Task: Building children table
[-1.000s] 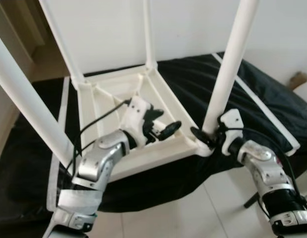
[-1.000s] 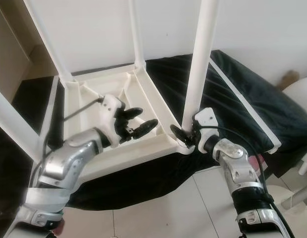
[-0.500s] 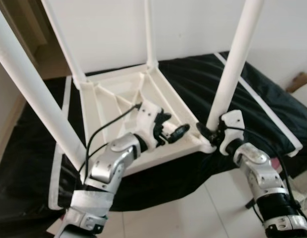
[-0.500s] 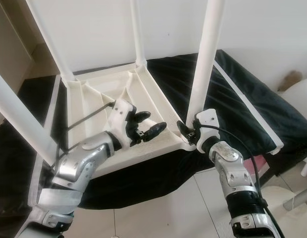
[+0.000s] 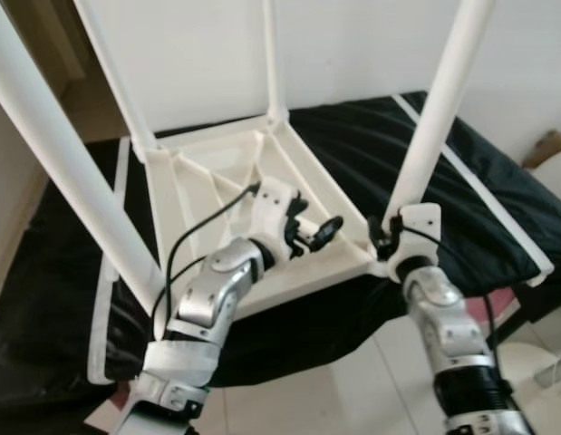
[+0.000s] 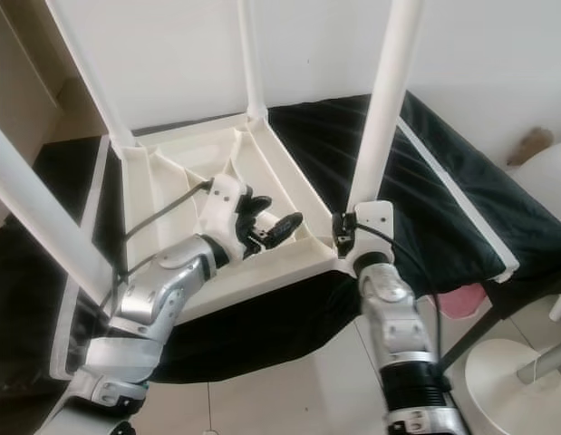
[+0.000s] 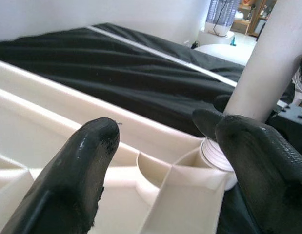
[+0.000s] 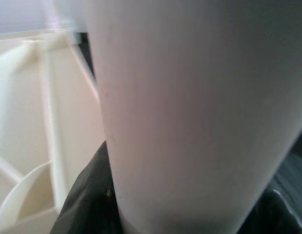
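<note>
1. Left eye view: the white children's table (image 5: pixel 217 195) lies upside down on a black cloth (image 5: pixel 479 195), its ribbed underside facing up and its four legs pointing upward.
2. The right gripper (image 5: pixel 382 237) sits at the base of the near right leg (image 5: pixel 434 118), right where that leg enters the corner socket of the table frame.
3. Right wrist view: the leg (image 8: pixel 190 122) stands very close to the camera, with black fingers (image 8: pixel 90 195) pressed against both of its sides, so the gripper is clamped on the leg.
4. The left gripper (image 6: pixel 266 222) hovers over the underside of the table near the same corner, and its fingers are apart with nothing between them.
5. Left wrist view: the two black fingertips (image 7: pixel 90 146) frame the corner socket (image 7: pixel 214 156), where the leg's ringed end sits in the frame.
6. A white round object (image 6: pixel 547 181) stands at the right edge, beyond the cloth.
</note>
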{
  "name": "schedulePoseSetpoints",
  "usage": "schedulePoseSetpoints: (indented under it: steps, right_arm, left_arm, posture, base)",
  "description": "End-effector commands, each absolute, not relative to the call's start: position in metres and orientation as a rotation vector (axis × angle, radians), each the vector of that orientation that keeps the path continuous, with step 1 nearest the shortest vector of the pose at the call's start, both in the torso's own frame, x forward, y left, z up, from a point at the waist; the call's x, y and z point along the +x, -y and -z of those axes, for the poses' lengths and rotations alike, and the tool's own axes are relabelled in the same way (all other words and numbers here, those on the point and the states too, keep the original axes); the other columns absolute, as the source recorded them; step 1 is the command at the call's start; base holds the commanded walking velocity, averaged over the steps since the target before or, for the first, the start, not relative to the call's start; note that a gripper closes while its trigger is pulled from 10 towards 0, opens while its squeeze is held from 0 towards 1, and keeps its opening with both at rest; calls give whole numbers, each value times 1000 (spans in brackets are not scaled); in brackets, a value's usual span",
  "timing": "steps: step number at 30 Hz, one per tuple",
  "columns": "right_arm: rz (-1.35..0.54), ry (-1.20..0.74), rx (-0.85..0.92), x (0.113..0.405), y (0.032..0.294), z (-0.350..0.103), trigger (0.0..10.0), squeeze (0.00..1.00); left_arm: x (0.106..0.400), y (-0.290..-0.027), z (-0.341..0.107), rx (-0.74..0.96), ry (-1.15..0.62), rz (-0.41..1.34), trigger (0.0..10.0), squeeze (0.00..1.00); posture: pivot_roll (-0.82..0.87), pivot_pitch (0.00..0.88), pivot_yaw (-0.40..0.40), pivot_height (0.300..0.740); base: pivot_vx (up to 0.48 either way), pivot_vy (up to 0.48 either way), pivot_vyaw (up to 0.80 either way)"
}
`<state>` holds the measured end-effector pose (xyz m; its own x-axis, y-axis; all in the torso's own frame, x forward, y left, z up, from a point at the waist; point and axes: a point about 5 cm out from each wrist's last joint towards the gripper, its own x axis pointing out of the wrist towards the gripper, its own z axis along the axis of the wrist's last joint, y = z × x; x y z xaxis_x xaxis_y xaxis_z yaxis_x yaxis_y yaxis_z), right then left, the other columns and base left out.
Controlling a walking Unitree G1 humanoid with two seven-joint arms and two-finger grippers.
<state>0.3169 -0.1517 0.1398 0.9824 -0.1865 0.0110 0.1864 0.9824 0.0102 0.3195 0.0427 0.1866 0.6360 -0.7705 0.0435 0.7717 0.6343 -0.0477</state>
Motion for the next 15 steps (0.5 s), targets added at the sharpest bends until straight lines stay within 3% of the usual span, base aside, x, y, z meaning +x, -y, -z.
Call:
schedulePoseSetpoints:
  steps: [1,6,11,12,15]
  right_arm:
    - [293,-94,32,313,156,-120,0,0]
    - [214,-69,44,313,131,-126,0,0]
    - [212,-47,35,312,133,-132,0,0]
    - [200,-31,35,312,133,-134,10000,0]
    - [190,-2,41,310,133,-137,10000,0]
  left_arm:
    - [329,-52,-189,-33,39,717,10000,0]
    - [331,-54,-193,-71,45,674,10000,0]
    - [329,-57,-195,-51,75,659,10000,0]
    - [329,-58,-194,-20,86,656,10000,0]
    - [327,-59,-186,45,70,667,10000,0]
  posture:
    - [-51,0,35,740]
    - [-42,0,25,740]
    - [-34,0,13,740]
    - [-32,0,11,740]
    - [-32,0,11,740]
  base:
    - [0,0,0]
    - [0,0,0]
    - [0,0,0]
    - [0,0,0]
    - [0,0,0]
